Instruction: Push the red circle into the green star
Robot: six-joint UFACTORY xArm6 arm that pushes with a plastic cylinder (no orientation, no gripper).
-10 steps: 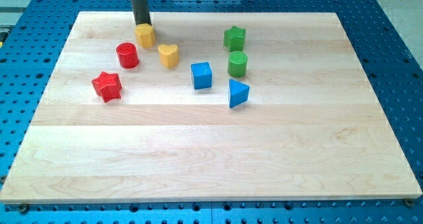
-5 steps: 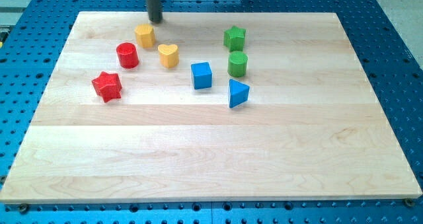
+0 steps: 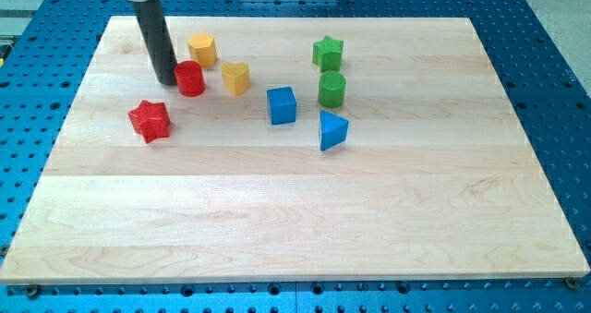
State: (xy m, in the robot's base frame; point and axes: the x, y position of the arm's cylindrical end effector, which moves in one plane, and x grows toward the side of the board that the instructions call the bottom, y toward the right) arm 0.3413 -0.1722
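The red circle (image 3: 190, 78), a short red cylinder, stands at the upper left of the wooden board (image 3: 295, 211). My tip (image 3: 166, 79) touches its left side. The green star (image 3: 327, 51) lies far to the right of the red circle, near the view's top. Between them, just right of the red circle, sits a yellow heart (image 3: 235, 77).
A yellow hexagon (image 3: 202, 49) sits just above the red circle. A red star (image 3: 150, 121) lies below and left of my tip. A green cylinder (image 3: 332, 89), a blue cube (image 3: 282, 105) and a blue triangle (image 3: 332, 130) cluster below the green star.
My tip moved from the board's top edge down and left to the red circle's left side. The red circle has shifted slightly to the right.
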